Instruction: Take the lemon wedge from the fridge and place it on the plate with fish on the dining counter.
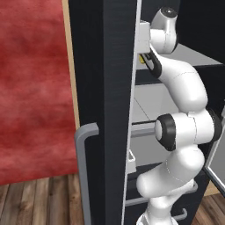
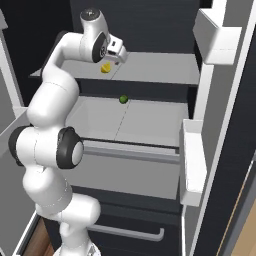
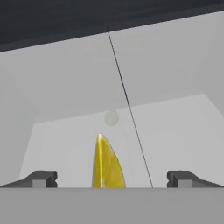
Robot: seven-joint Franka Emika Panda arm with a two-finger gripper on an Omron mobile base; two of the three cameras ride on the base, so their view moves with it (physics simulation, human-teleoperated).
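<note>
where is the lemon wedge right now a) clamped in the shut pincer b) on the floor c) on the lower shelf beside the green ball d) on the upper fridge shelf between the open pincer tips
d: the lemon wedge lies on the upper grey shelf of the fridge, between the spread tips of the open pincer, not yet gripped; the green ball sits one shelf lower.

From my hand view, the lemon wedge (image 3: 107, 164) stands at 6 o'clock between my wide-spread fingers (image 3: 41, 178), bare grey shelf (image 3: 175, 135) on both sides of it. Ahead at 12 o'clock, the fridge (image 2: 150, 20) back wall closes the way. A green ball (image 2: 123, 99) sits one shelf lower.
</note>
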